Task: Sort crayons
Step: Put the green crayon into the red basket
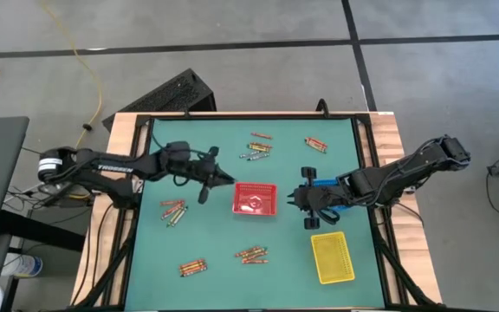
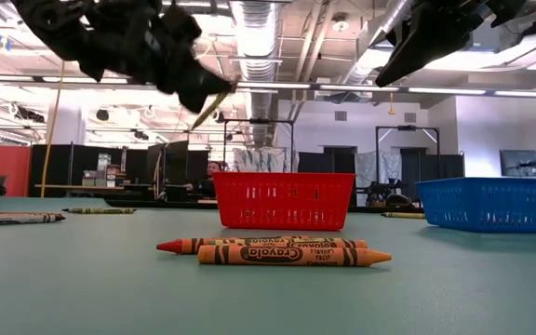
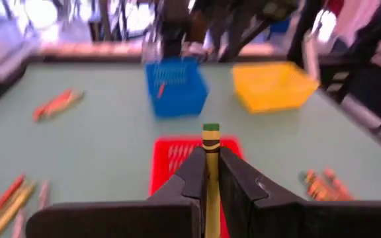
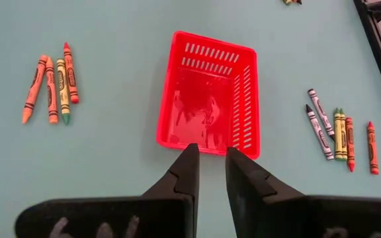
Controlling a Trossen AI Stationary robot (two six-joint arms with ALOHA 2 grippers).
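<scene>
One yellow crayon, clamped in the left gripper, apparently points toward the red tray.

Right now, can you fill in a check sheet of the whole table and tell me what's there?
Surface: green mat in a dark frame on a wooden table.
Job's things: crayons lie in small clusters around the mat; one yellowish crayon is held.
Trays: red tray at centre, yellow tray near the right arm, blue tray under the right arm.
Clutter: nothing seen.
Pincers: left pincer is shut on the yellowish crayon beside the red tray; right pincer is slightly open, empty, above the mat.
Cables: yellow cable on the floor.
Surroundings: grey floor, workshop room.
</scene>
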